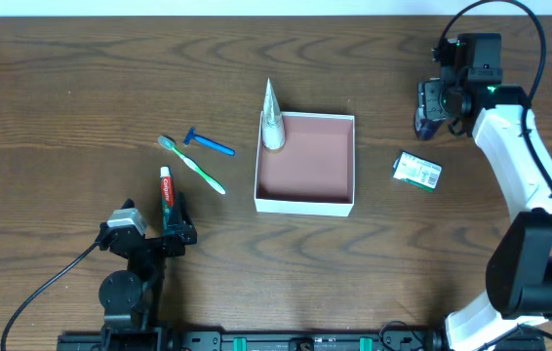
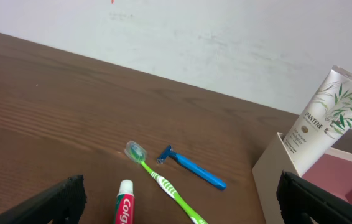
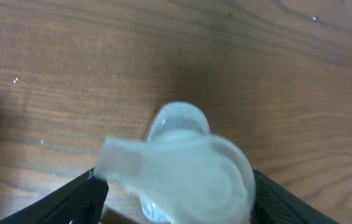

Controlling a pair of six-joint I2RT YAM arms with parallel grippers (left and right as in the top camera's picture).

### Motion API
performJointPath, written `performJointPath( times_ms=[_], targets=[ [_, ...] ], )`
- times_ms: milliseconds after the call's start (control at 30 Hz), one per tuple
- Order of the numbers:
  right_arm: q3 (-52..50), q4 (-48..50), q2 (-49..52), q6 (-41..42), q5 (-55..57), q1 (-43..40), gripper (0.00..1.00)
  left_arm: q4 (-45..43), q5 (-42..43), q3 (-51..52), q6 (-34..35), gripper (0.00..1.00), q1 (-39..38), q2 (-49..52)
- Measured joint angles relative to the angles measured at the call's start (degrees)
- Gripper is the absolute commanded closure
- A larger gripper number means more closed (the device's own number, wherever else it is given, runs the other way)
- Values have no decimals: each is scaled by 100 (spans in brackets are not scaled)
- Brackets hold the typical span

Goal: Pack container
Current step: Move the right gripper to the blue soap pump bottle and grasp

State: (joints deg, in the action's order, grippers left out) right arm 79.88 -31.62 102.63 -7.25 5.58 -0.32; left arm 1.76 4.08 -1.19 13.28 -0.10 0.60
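Mid-table: container sits with its white walls and reddish-brown floor in plain view. Pantene tube stands tilted in its far-left corner, leaning on the wall. Left of it on the table, all apart from the box: blue razor, green toothbrush, red toothpaste. Toothbrush head is just beside the razor head. Small green-and-white carton lies to the right, near but not touching.

Left gripper: jaws spread wide, nothing between them, well above the toothpaste's near end.

Right gripper: near the far-right edge, well apart from the box, closing on a translucent whitish object (too blurred to identify).
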Motion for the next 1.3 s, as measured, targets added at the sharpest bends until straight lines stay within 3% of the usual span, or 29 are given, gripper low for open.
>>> performJointPath(
  times_ms=[367,1000,1300],
  targets=[
    [0,407,190,-83,-96,-15,41,0,2,0,-2,2,0,-2],
    [-2,616,291,-92,-146,-52,79,0,2,0,0,2,0,-2],
    [0,636,291,-35,-192,-52,81,0,2,0,0,2,0,0]
  ],
)
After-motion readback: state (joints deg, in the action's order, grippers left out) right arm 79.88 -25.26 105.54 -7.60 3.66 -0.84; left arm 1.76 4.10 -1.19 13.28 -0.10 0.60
